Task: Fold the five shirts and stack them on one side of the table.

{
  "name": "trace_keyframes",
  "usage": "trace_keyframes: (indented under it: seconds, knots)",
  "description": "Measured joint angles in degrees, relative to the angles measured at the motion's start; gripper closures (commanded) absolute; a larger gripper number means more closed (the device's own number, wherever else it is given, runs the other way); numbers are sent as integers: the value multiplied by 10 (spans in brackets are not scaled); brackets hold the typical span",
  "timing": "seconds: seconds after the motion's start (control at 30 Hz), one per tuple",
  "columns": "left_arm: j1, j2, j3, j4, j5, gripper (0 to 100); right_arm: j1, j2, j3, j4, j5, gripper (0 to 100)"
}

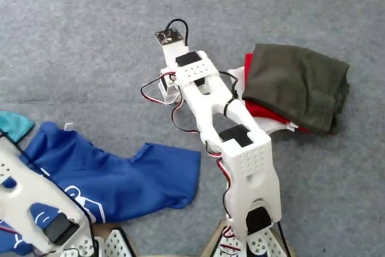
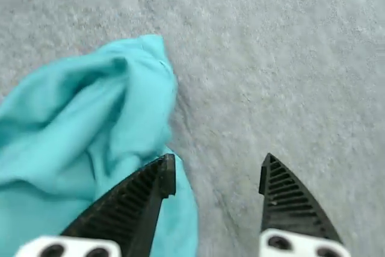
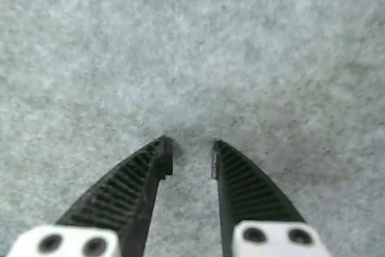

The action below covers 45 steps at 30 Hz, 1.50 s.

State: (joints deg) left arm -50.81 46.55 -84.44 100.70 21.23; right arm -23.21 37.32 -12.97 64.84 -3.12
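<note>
**A:** What is the left gripper doing?

**B:** The left gripper (image 2: 218,170) is spread wide with nothing between its 2 fingers. 1 finger (image 2: 141,200) lies over the edge of the turquoise shirt (image 2: 78,112), and the other is over the bare grey table cover (image 2: 289,58). I cannot tell whether it touches the cloth.

**A:** And the right one?

**B:** The right gripper (image 3: 190,148) is parted only a little and holds nothing. Its tips point down close over the grey cover.

**A:** Where do the arms sit in the high view?

**B:** The right arm (image 1: 210,103) stretches from the near edge to the middle of the table. The left arm (image 1: 36,203) is at the near left corner, over part of the blue shirt (image 1: 126,176).

**A:** And the shirts?

**B:** The blue shirt lies rumpled and unfolded at the near left, and the turquoise shirt shows at the left edge just beyond it. On the right, 3 folded shirts are stacked just beside the right arm. The olive-green shirt (image 1: 298,85) is on top, with the red shirt (image 1: 261,112) under it. The white shirt (image 1: 287,126) is lowest and shows only its edges.
</note>
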Motion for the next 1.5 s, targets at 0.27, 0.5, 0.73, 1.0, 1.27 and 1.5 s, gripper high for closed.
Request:
trace_keyframes:
  seconds: [0.27, 0.5, 0.73, 1.0, 1.27, 1.5]
  knots:
    - [155, -220, 413, -2, 4, 753, 0, 0, 0, -1, 0, 864]
    - [195, -258, 784, -114, 4, 755, 0, 0, 0, -1, 0, 864]
    - [192, -259, 868, -185, 64, 762, 0, 0, 0, -1, 0, 864]
    - [164, -259, 899, -228, 84, 966, 0, 0, 0, -1, 0, 864]
    - [151, -259, 841, -225, 67, 970, 0, 0, 0, -1, 0, 864]
    - [166, -259, 671, -240, 80, 970, 1, 0, -5, 9, 0, 864]
